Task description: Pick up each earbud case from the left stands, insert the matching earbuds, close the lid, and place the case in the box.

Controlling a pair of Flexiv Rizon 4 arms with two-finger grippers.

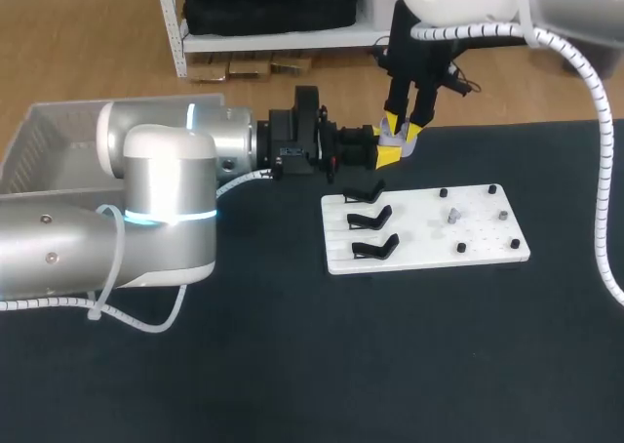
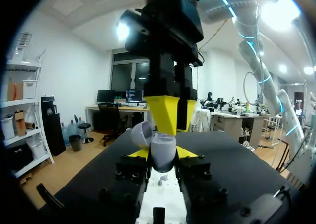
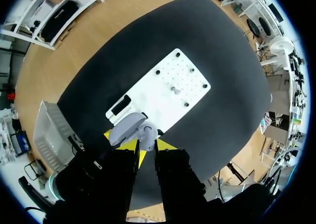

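Head view: left arm in from the left, right arm down from the far right; both meet just beyond the far left corner of the white board (image 1: 487, 246).
Left gripper (image 1: 388, 154): clamped on the grey earbud case (image 2: 163, 154), one yellow tip on each side.
Case: held above the dark table (image 1: 292, 365), lid (image 2: 142, 133) swung open.
Right gripper (image 1: 403, 129): directly over the open case, at its mouth; slightly parted and opening.
Board: three black stands (image 1: 370, 217) on the left half, small grey earbuds (image 1: 453, 216) on the right half.
Box (image 1: 49, 136): clear, far left, behind the left arm.
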